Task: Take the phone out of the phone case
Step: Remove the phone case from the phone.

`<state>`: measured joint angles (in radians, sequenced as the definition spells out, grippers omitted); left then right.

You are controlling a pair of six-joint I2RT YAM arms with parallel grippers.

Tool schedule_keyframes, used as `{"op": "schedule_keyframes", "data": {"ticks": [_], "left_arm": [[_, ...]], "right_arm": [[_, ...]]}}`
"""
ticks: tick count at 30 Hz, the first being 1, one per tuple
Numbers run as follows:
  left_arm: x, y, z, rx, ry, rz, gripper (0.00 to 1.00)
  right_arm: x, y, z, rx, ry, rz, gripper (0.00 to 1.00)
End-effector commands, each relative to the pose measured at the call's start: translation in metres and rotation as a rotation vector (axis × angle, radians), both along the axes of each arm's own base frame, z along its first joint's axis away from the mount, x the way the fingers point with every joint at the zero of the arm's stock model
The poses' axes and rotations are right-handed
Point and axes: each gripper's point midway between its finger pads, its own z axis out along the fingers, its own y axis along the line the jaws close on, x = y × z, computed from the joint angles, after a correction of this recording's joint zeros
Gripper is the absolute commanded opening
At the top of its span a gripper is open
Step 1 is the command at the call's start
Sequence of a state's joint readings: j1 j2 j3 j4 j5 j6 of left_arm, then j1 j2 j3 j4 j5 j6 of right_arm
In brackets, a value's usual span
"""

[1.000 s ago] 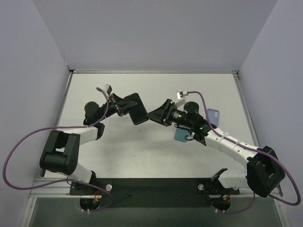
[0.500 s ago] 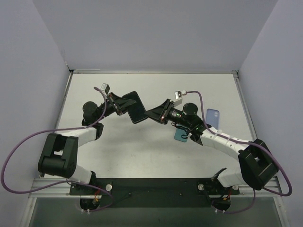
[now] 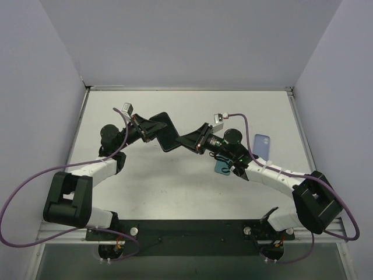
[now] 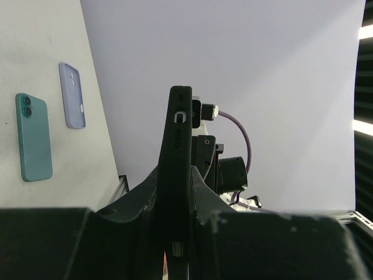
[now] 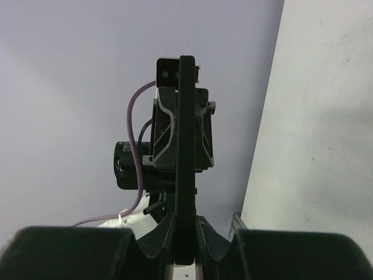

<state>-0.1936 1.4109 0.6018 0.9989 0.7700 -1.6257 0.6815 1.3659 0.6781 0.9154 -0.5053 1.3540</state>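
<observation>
The left gripper point(image 3: 155, 129) clamped one end of the black cased phone point(image 3: 168, 134) — the right gripper point(image 3: 186, 142) clamped its opposite end.

Left arm point(image 3: 96, 169) and right arm point(image 3: 280, 178): white links, black joints, each trailing a purple cable point(image 5: 130, 131), perhaps zip-tied.

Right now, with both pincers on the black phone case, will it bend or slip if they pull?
Likely stiff: the black phone case looks straight edge-on in both wrist views. It may slip, since the left pincer and right pincer clamp only its opposite ends.
</observation>
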Motion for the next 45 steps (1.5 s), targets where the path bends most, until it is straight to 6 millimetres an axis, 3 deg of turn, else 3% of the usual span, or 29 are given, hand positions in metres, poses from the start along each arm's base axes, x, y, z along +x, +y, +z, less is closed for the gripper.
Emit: {"op": "schedule_keyframes", "data": {"ticks": [1,7,9,12,17,22,39,45], "left_arm": [[-0.003,0.004,0.035,-0.013,-0.134,0.034,0.00],[-0.005,0.006,0.044,-0.054,-0.142,0.047,0.00],[-0.011,0.010,0.069,-0.121,-0.204,0.058,0.00],[-0.018,0.014,0.100,-0.171,-0.289,0.072,0.00],[-0.028,0.017,0.134,-0.200,-0.369,0.097,0.00],[-0.034,0.022,0.154,-0.244,-0.401,0.121,0.00],[-0.054,0.040,0.210,-0.392,-0.471,0.150,0.00],[-0.062,0.053,0.229,-0.473,-0.494,0.193,0.00]], "right_arm": [[-0.003,-0.003,0.022,0.074,-0.057,-0.017,0.00],[0.000,-0.010,0.043,0.311,0.026,-0.023,0.00],[0.006,-0.015,0.062,0.467,0.070,-0.023,0.00],[0.015,-0.017,0.070,0.611,0.151,-0.026,0.00],[0.018,-0.004,0.081,0.656,0.171,-0.018,0.00],[0.021,0.007,0.079,0.685,0.226,-0.016,0.00],[0.028,0.028,0.107,0.780,0.258,0.029,0.00],[0.032,0.038,0.129,0.847,0.264,0.057,0.00]]}}
